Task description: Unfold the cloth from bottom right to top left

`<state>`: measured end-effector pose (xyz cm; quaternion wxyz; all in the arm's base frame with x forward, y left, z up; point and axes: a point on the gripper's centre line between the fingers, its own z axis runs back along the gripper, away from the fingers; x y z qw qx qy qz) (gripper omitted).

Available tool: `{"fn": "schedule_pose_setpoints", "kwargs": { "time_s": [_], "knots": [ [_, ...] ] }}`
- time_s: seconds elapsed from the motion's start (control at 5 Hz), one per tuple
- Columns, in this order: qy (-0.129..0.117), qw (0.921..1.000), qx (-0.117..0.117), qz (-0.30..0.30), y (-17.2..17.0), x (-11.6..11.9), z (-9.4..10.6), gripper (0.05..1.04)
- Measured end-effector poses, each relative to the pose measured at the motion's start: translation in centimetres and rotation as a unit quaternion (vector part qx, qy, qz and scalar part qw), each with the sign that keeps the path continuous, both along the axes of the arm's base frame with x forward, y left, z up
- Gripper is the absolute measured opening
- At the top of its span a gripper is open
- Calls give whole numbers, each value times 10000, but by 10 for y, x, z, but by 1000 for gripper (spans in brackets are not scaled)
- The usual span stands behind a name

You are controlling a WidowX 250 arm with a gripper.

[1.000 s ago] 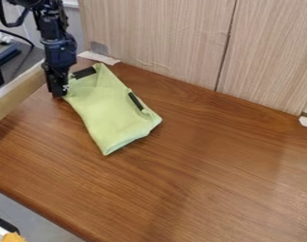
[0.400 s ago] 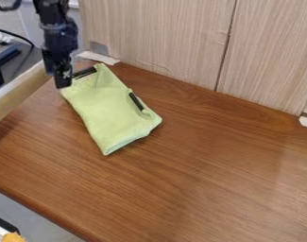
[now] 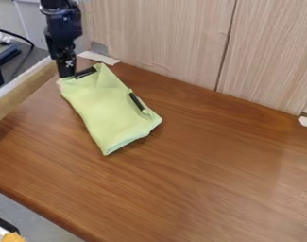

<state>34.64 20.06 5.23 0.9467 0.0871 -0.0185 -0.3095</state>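
The black gripper (image 3: 67, 74) hangs at the upper left, its tip over the top left corner of the cloth. Whether it touches the cloth I cannot tell. The light green cloth (image 3: 111, 111) lies on the wooden table in a long, partly folded shape, slanting from upper left to lower right. A dark strip shows at its top edge beside the gripper, and another dark strip lies along its right side. Its lower edge is folded, with a pointed corner at the bottom.
Light wood panels (image 3: 171, 40) stand behind the brown table (image 3: 212, 175). A pale wooden rail (image 3: 20, 94) borders the left side, close to the gripper. White tape (image 3: 98, 57) lies near the back corner. An orange object (image 3: 13, 237) is at the bottom left.
The gripper has moved up and slightly right, off the cloth's left corner, which now shows. The cloth's main shape has stayed in place.
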Motion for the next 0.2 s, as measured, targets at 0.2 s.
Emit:
{"fn": "schedule_pose_setpoints", "kwargs": {
  "time_s": [0.2],
  "knots": [
    [-41,10000,17,-22,0,1,2,1001]
  ]
}}
